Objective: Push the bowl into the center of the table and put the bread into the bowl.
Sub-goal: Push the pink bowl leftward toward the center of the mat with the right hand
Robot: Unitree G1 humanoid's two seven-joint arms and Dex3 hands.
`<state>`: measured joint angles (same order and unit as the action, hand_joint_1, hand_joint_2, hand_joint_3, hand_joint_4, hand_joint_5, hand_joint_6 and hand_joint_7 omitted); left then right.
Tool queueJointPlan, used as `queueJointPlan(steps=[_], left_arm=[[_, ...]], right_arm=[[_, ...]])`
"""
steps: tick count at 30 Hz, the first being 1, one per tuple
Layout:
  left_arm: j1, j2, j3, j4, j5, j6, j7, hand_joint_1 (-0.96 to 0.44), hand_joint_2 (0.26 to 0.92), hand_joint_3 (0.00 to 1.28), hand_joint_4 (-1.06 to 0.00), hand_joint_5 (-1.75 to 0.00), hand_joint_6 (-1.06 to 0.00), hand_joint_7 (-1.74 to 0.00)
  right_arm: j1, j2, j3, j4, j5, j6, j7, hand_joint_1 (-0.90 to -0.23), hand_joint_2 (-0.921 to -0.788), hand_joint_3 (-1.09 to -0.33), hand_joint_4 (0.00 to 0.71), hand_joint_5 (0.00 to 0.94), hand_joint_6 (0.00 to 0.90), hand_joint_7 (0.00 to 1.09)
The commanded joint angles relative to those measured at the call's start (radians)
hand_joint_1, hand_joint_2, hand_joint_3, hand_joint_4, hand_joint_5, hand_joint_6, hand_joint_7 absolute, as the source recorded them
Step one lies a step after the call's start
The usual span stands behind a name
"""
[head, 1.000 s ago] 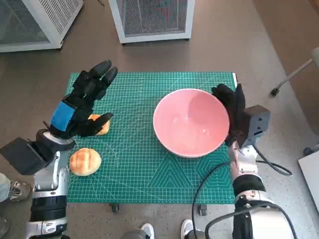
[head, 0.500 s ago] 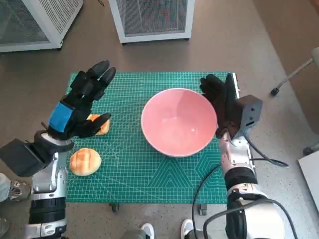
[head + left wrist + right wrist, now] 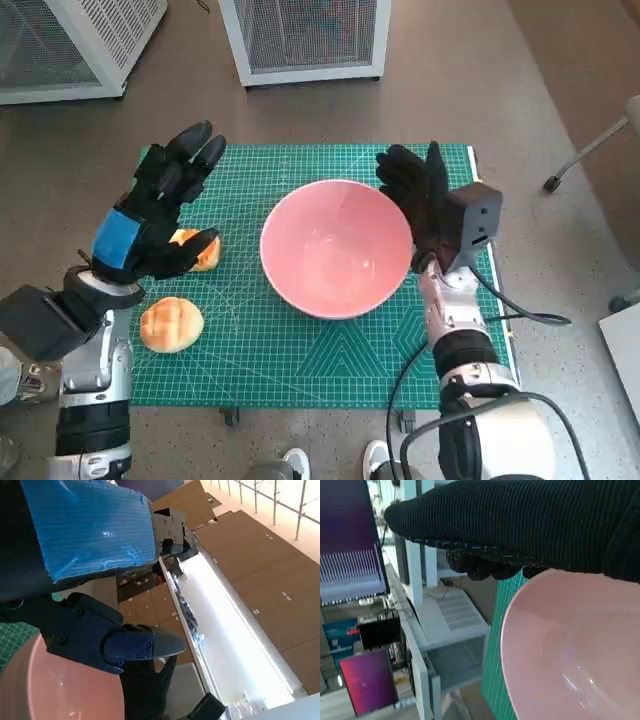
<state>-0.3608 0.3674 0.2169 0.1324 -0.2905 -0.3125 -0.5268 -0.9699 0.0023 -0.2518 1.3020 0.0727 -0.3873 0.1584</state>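
Pink bowl (image 3: 336,247) sits about mid-counter (image 3: 300,350), the flat, empty right hand (image 3: 418,200) against its rim, so the push looks nearly done. Left hand (image 3: 160,205) hovers spread above one bread roll (image 3: 198,250), probably untouched. Next: grab bread.

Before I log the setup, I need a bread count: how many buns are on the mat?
2. One bun lies near the mat's front left; the other bun sits just behind it, partly hidden under the left hand. The bowl holds none.
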Motion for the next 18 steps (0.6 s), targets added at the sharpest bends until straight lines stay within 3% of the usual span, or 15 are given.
queueJointPlan(steps=[1,8,18], left_arm=[[0.016,0.012,0.009,-0.025,0.002,0.01,0.014,-0.61,0.921,0.37,-0.19,0.0,-0.03,-0.45],[0.026,0.014,0.01,-0.04,0.005,0.016,0.029,-0.6,0.921,0.37,-0.19,0.0,-0.03,-0.45],[0.042,0.023,0.019,-0.067,-0.003,0.031,0.044,-0.62,0.921,0.37,-0.19,0.0,-0.02,-0.46]], right_arm=[[0.004,0.003,0.007,0.018,-0.011,0.024,0.001,-0.592,-0.921,-0.748,0.16,0.001,0.148,0.17],[0.008,-0.017,0.009,0.013,-0.008,0.015,0.016,-0.599,-0.921,-0.746,0.159,0.001,0.146,0.17],[-0.009,-0.046,-0.037,-0.032,0.049,-0.05,0.077,-0.591,-0.921,-0.743,0.158,0.002,0.153,0.16]])
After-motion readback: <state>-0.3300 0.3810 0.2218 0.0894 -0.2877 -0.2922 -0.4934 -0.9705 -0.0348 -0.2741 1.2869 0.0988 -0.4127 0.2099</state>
